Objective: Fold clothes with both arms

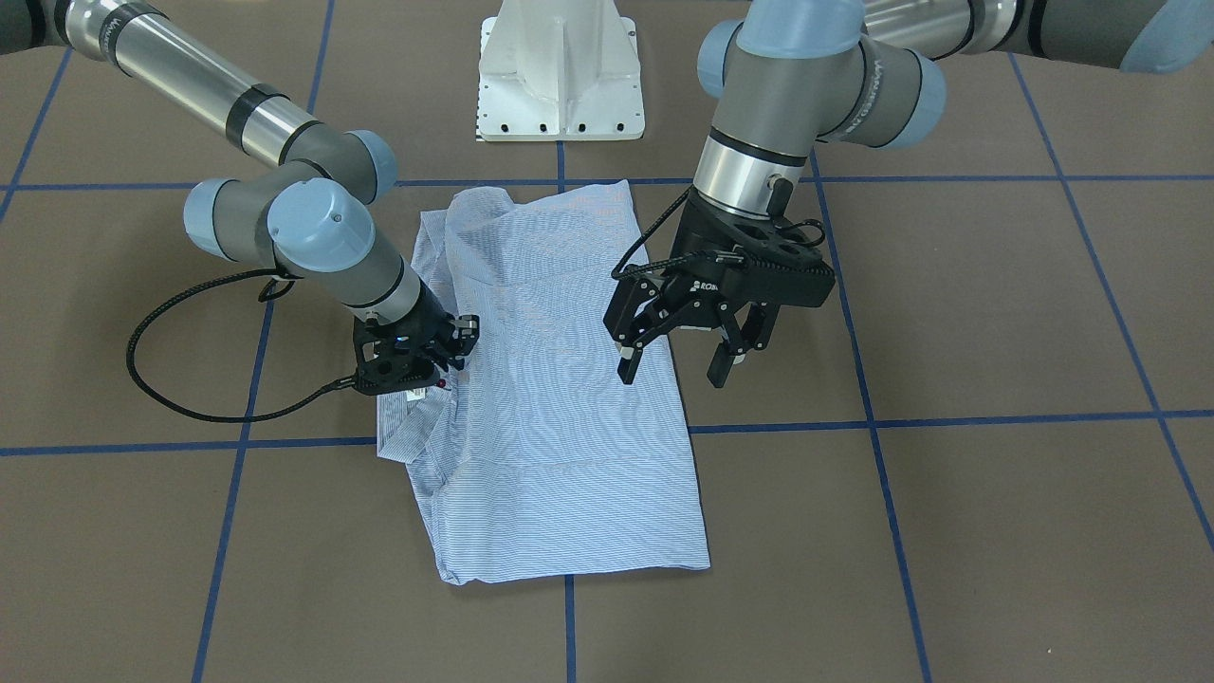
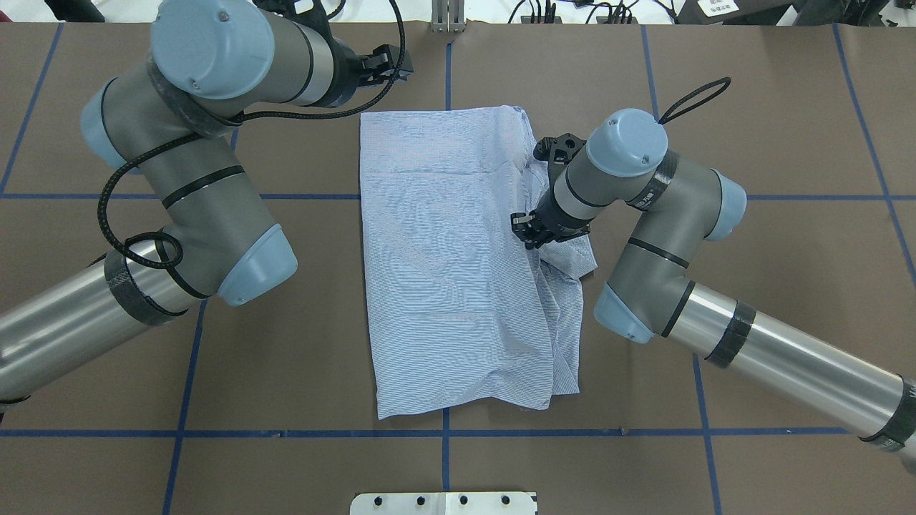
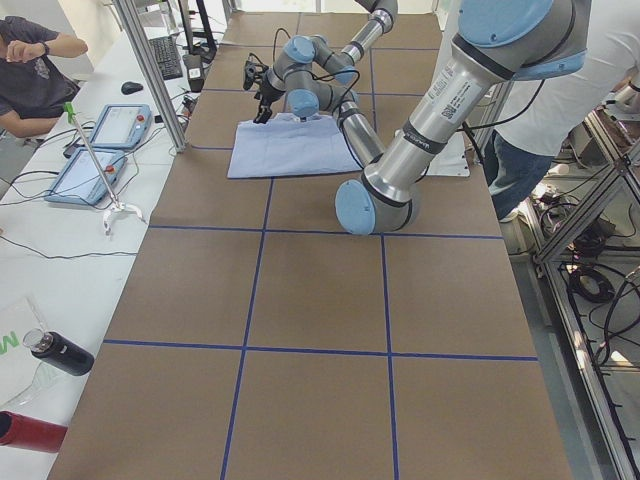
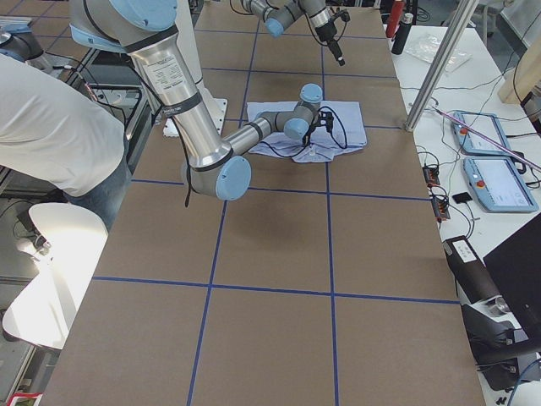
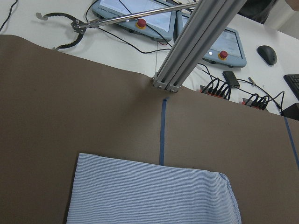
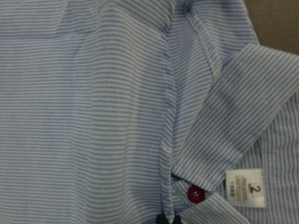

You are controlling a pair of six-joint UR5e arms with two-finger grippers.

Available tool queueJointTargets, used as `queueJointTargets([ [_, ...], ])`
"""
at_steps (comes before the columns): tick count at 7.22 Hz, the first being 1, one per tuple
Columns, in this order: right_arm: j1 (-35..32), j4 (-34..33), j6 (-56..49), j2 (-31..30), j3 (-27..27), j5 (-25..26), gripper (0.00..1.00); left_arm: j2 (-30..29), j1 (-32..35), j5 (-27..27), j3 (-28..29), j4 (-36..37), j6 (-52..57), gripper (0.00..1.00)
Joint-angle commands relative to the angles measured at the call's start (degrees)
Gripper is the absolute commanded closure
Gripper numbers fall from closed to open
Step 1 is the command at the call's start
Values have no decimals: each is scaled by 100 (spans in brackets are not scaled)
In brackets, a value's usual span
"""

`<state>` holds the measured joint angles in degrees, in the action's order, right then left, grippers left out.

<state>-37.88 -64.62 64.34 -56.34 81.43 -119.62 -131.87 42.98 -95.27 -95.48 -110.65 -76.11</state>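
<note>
Brown tabletop (image 1: 948, 313) crossed by blue tape lines lies under me. The striped shirt (image 1: 560, 379) is folded to a long rectangle at its middle, in front of my white pedestal (image 1: 561, 71). My right arm (image 1: 313, 228) comes in low, elbow bent, wrist tipped down onto the rumpled collar side. There the right gripper (image 1: 417, 353) is drawn narrow on a raised fold, just beside a dark red button (image 6: 195, 193) and the white neck label (image 6: 245, 186). Its black cable (image 1: 171, 379) loops over bare table beside the arm. My left arm (image 1: 787, 104) stands steep, wrist pointing down. The left gripper (image 1: 673, 365) hangs spread wide above the shirt's opposite long edge, off the cloth. Beyond the table's far edge stand an aluminium post (image 5: 196, 42) and two control pendants (image 5: 140, 16).
</note>
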Motion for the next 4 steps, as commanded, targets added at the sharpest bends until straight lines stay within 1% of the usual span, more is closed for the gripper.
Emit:
queueJointTargets([
  [1,0,-7,-1,9,4,0,100,4,0,0,3,0,0,2],
  [3,-87,-103,-1,52,83,-79,100,4,0,0,-6,0,0,2],
  [4,-279,-190,-18,44,214,-166,100,4,0,-9,-6,0,0,2],
])
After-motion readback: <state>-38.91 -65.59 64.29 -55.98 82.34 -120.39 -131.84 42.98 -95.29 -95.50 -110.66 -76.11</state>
